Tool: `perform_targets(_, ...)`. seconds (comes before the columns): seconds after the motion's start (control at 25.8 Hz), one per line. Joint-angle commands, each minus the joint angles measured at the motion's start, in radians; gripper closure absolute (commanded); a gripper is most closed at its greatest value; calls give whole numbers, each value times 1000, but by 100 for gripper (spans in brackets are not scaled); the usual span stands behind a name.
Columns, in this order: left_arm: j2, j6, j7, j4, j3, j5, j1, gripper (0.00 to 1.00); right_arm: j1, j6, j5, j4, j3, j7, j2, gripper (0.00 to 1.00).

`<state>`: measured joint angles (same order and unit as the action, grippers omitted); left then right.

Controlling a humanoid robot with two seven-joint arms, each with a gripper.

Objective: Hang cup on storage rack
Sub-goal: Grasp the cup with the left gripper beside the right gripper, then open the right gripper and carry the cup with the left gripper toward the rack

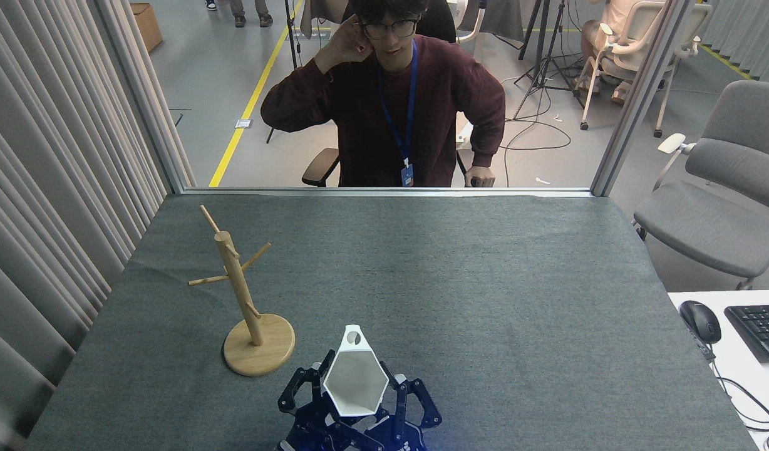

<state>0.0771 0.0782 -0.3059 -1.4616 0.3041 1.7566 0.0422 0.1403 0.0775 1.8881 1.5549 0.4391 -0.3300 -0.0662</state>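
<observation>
Holding the cup (354, 383) in the right gripper (358, 394), dark fingers (309, 385) pressed against both sides of its white hexagonal wall. Open mouth turned up toward the head view, pierced tab pointing away. Kept just to the right of the storage rack (239, 291) and nearer than its round base, not touching it. Beyond the storage rack, past the far edge of the grey table (485, 282), a seated person (391, 106).

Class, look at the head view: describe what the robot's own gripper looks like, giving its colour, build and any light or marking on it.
Only one gripper shows, at the bottom edge; which arm it belongs to cannot be told. It is black, built of thin jointed linkage fingers with pale round pivot pins, fanning out from a dark base. A blue glow shows on that base. Some white lettering shows there too.
</observation>
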Motion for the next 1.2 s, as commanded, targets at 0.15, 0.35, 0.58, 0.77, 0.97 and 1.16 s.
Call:
perform_targets(0.15,0,-5,-15,1,0,0,-7,37,1,-2,-9,-3,-8,-1,0,3)
perform_targets(0.35,0,-5,-15,7,0,1,-5,37,1,-4,-15,8,-6,-17,0,2)
perform_targets(0.58,12,-52,-16,72,-3,0,-5,37,-2,-2,-63,99,-2,-61,-1,2)
perform_targets(0.77,4,-52,-28,75,-94,-2,31,36,-114,-153,-454,99,-194,-14,-23,2)
perform_targets(0.97,-7,-52,-42,20,-237,-39,82,36,-179,-174,-365,-139,-342,108,23,2)
perform_targets(1.16,-31,-55,-42,-82,-431,-52,105,36,-159,-171,-239,-194,-347,106,75,2)
